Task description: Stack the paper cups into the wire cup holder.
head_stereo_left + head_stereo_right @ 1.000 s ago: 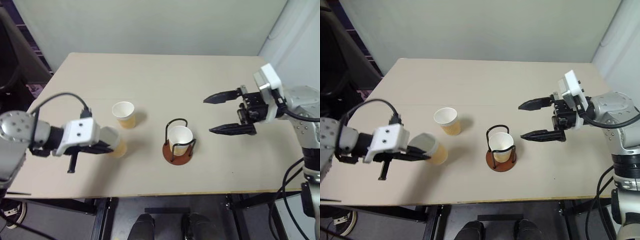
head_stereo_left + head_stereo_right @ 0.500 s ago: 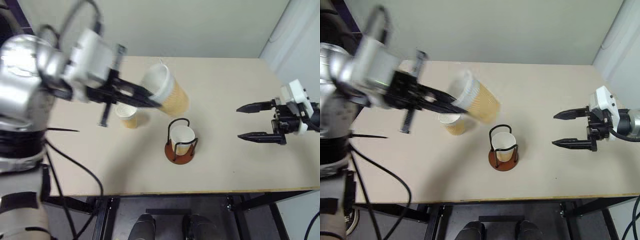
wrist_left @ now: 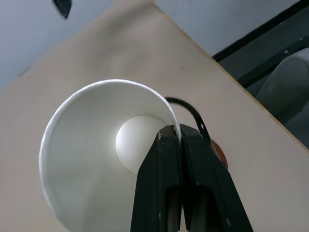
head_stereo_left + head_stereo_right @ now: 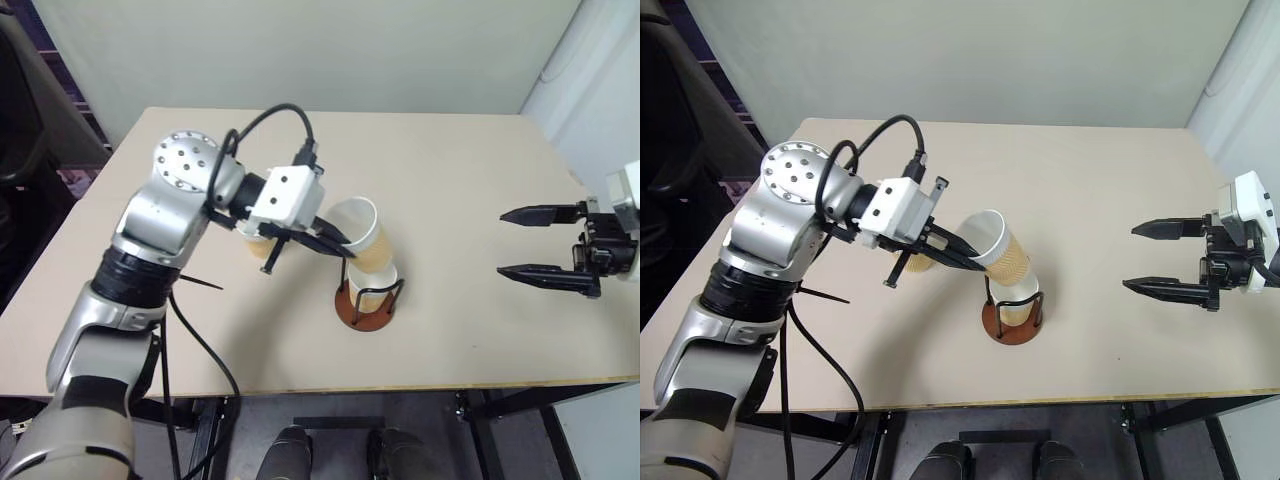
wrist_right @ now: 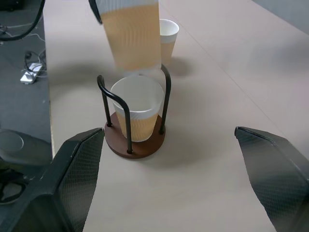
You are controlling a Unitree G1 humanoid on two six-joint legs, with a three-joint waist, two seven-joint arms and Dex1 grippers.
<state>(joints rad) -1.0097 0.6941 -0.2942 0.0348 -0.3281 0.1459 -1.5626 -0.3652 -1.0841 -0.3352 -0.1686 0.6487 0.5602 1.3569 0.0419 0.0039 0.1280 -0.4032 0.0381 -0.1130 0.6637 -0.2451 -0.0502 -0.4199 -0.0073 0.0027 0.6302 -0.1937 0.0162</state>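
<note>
I'm reading no brand, label or writing on anything here. I'm looking down on a pale beige rectangular surface (image 4: pixel 450 180) standing against a plain light wall (image 4: pixel 300 50), with dark floor showing below its near edge.

My left end effector (image 4: pixel 970 262) is pinching the rim of a tilted yellow-orange paper cup with a white inside (image 4: pixel 1002 252), fingers (image 3: pixel 166 183) clamped together on the cup wall. That cup is hanging just above the wire cup holder with the reddish-brown disc base (image 4: pixel 362 308), its bottom right at the mouth of the second matching paper cup (image 5: pixel 136 111) already sitting upright inside the black loops. A third matching cup (image 5: pixel 168 38) is standing on the surface behind the holder, partly hidden by my left arm.

My right end effector (image 4: pixel 522 243) is hanging spread wide and empty, well off to the right.

A second ago the carried cup was low at the left side; now it's over the holder, and the right arm has pulled further right.
</note>
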